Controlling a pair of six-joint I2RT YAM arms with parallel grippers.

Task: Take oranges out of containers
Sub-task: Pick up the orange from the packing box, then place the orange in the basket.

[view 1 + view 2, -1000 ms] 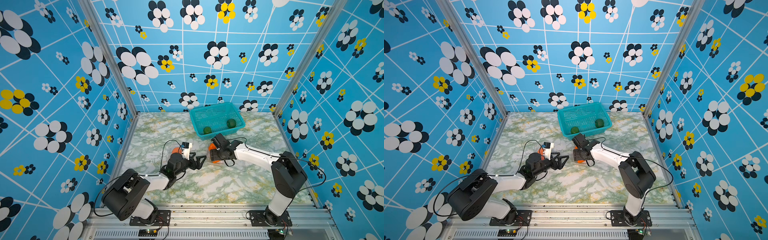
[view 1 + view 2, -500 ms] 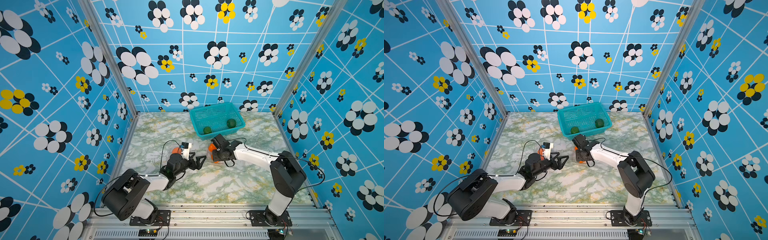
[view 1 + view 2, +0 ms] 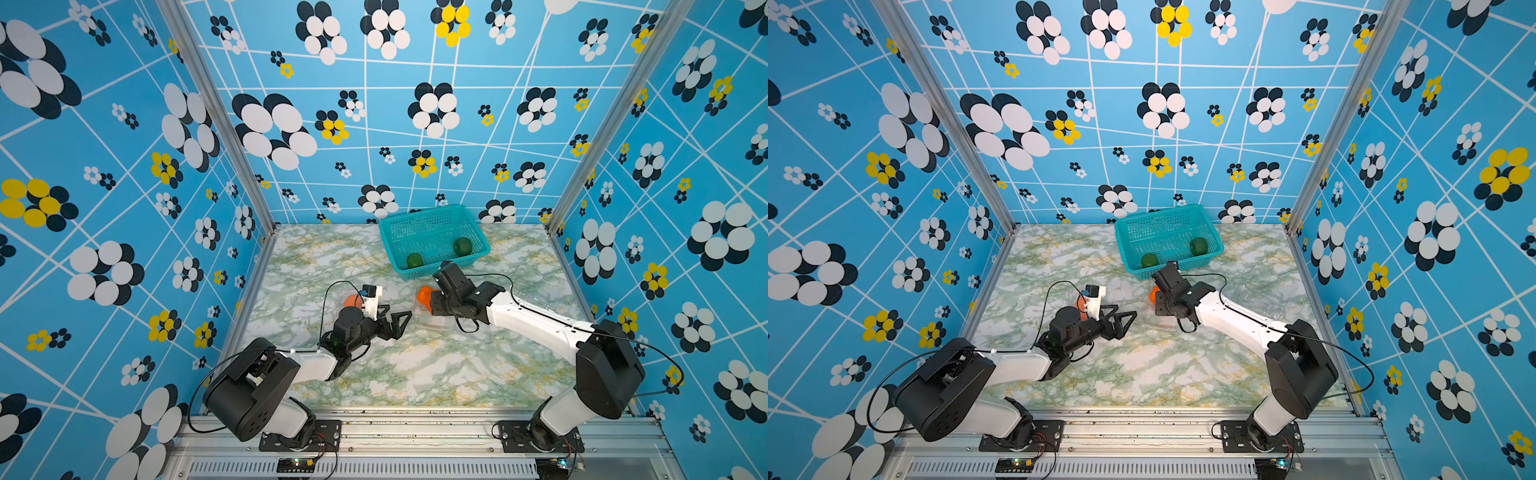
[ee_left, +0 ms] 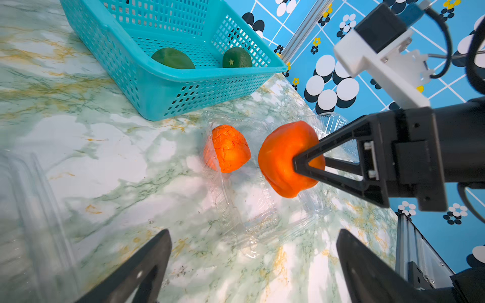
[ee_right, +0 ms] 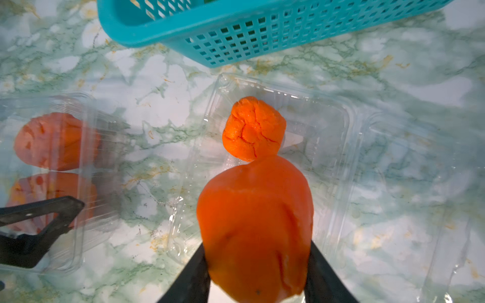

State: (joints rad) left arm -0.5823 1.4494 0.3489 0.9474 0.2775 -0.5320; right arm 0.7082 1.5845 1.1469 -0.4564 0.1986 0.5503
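Note:
My right gripper is shut on a smooth orange, held just above an open clear container. A second, cracked-skinned orange lies in that container. In both top views the held orange shows at the right fingertips. Two more oranges sit inside a closed clear container beside my left arm. My left gripper is open and empty, low over the table just short of the open container. It faces the held orange.
A teal mesh basket stands at the back of the marble table with two green fruits inside. Another clear container, with no fruit showing in it, lies to the right beyond my right arm. Patterned walls close three sides.
My right jaws have narrowed onto the smooth orange. My right arm has risen a little, my left arm has hardly shifted, and the left gripper has stayed wide open.

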